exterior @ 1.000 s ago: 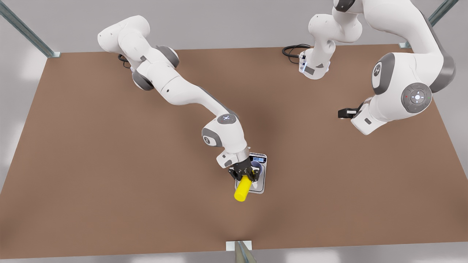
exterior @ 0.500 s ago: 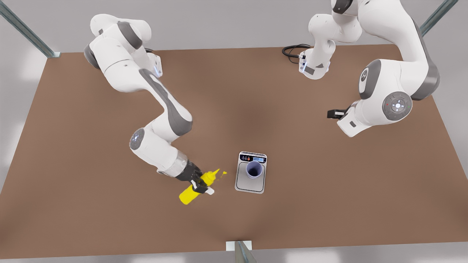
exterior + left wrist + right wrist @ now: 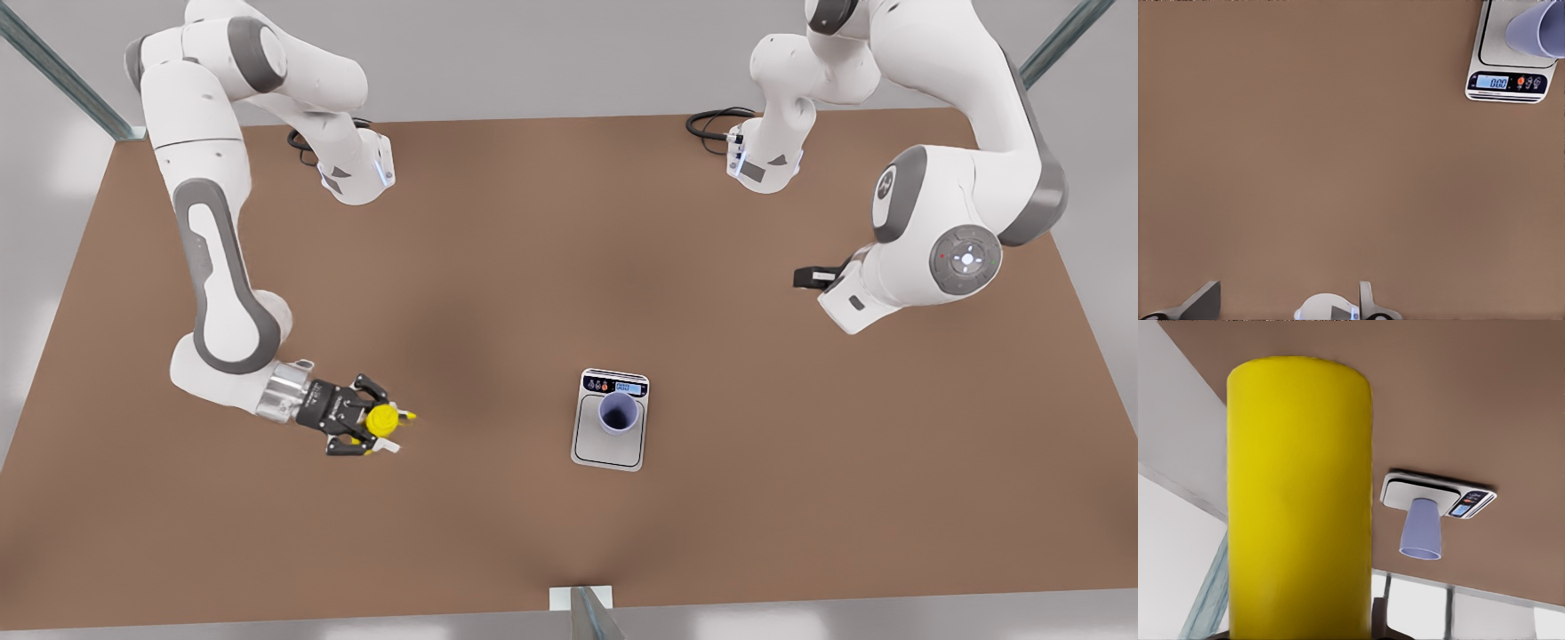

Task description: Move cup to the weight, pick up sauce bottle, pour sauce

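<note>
A: Now, right gripper (image 3: 378, 429)?
B: Clamped around the bright yellow squeeze sauce bottle (image 3: 383, 420).
A: Left gripper (image 3: 805, 277)?
B: Waiting; fingers wide apart. Lavender-blue cup (image 3: 618, 412) sits on the flat silver-white scale (image 3: 609, 449), well apart from both.

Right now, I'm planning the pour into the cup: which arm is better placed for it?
The right one, probably. The right gripper is shut on the sauce bottle, to the front view's left of the weight where the cup stands. The left gripper waits open, farther off.
</note>
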Robot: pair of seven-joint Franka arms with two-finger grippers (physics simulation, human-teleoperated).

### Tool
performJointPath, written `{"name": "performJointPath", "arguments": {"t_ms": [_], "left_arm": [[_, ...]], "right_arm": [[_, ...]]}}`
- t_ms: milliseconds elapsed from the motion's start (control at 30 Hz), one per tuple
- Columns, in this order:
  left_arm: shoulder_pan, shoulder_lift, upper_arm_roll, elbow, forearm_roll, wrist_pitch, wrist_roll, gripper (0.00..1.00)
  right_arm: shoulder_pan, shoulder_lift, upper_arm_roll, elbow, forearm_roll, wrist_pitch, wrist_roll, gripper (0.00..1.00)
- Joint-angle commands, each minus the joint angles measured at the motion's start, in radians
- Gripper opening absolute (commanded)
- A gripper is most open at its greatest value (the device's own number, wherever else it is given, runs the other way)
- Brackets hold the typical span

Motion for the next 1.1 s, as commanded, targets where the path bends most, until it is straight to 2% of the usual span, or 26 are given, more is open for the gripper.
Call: {"name": "performJointPath", "arguments": {"t_ms": [0,167,333,400,633,867,1033,1067], "left_arm": [[0.0,0.0,0.0,0.0,0.003,0.0,0.0,1.0],[0.0,0.001,0.0,-0.002,0.003,0.0,0.0,1.0],[-0.002,0.001,-0.02,-0.003,0.006,-0.002,-0.003,1.0],[-0.002,0.003,-0.02,-0.008,0.006,-0.002,-0.003,1.0],[-0.002,0.018,-0.02,-0.011,0.006,0.0,-0.001,1.0],[-0.002,0.018,-0.018,-0.011,0.008,0.0,0.0,1.0],[-0.002,0.024,-0.02,-0.009,0.008,0.0,-0.001,1.0],[-0.002,0.024,-0.02,-0.009,0.008,0.0,0.0,1.0]], "right_arm": [[-0.015,0.0,0.001,-0.002,0.001,-0.028,-0.004,0.38],[-0.135,0.01,0.001,-0.071,0.109,-0.25,-0.083,0.39],[-0.238,0.111,0.029,-0.108,0.21,-0.395,-0.22,0.39],[-0.259,0.135,0.055,-0.129,0.211,-0.401,-0.238,0.39],[-0.271,0.233,0.056,-0.186,0.208,-0.396,-0.381,0.39],[-0.297,0.269,0.058,-0.225,0.208,-0.428,-0.482,0.4],[-0.296,0.287,0.056,-0.226,0.205,-0.427,-0.504,0.42],[-0.296,0.29,0.056,-0.228,0.204,-0.427,-0.505,0.45]]}}
